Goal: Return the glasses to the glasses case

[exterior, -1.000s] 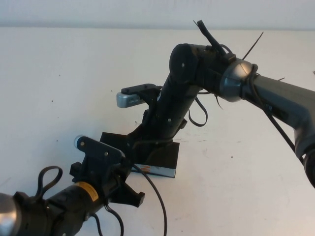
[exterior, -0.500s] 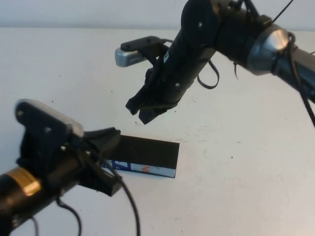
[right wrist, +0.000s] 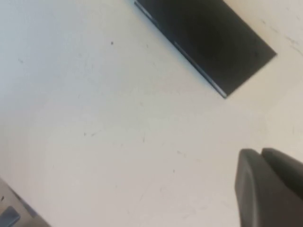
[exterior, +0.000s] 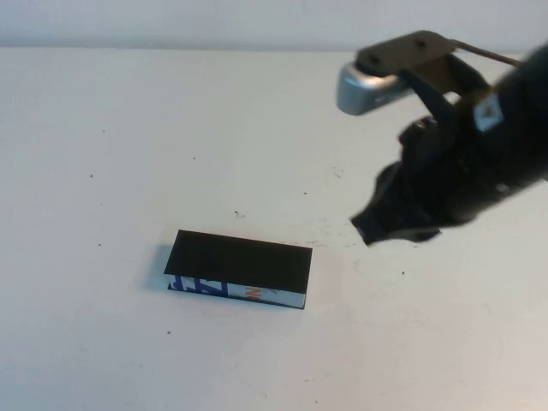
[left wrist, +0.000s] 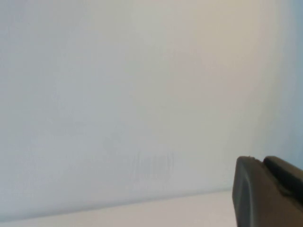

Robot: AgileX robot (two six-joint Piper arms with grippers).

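The glasses case (exterior: 240,268) lies on the white table left of centre, a black box with blue, white and orange print along its near side. It also shows in the right wrist view (right wrist: 208,42) as a flat black surface. The glasses are not in view in any frame. My right gripper (exterior: 381,227) hangs above the table to the right of the case, well clear of it, fingers together and empty; it also shows in the right wrist view (right wrist: 260,152). My left gripper (left wrist: 262,161) is out of the high view and shows only in its wrist view, fingers together, facing a blank pale surface.
The white table (exterior: 128,154) is bare around the case apart from small dark specks. The right arm's silver wrist camera (exterior: 368,86) sits high at the back right.
The left arm has pulled back out of the high view. The right arm has lifted off the case and swung right. The case has not moved.
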